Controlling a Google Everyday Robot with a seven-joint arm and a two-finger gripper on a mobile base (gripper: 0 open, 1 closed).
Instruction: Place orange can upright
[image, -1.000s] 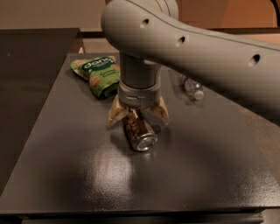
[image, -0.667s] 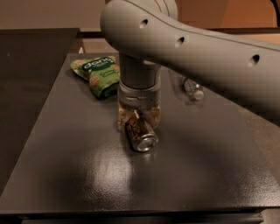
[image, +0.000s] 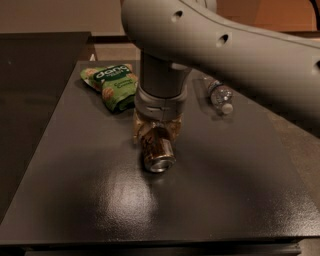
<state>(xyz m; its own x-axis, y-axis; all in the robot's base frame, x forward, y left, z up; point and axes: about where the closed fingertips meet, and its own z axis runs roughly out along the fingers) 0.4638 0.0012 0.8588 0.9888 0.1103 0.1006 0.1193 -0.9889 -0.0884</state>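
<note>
Orange can (image: 158, 150) lay on its side near the middle of the table (image: 90, 200), pinched by the gripper (image: 156, 134).

Its silver end faced the camera, and the gripper came straight down on it from the thick grey arm (image: 230, 50) that filled the top of the view. A green snack bag (image: 112, 85) lay flat behind and to the left, near the gripper but apart from it. A clear water bottle (image: 219, 95) lay on its side behind and to the right, partly hidden by the arm. The table was dark and glossy, with a pale glare in front of the can; a tan wall ran behind it. A second earlier the fingers had been splayed wide on either side of the can; now they were drawn in against its body.
</note>
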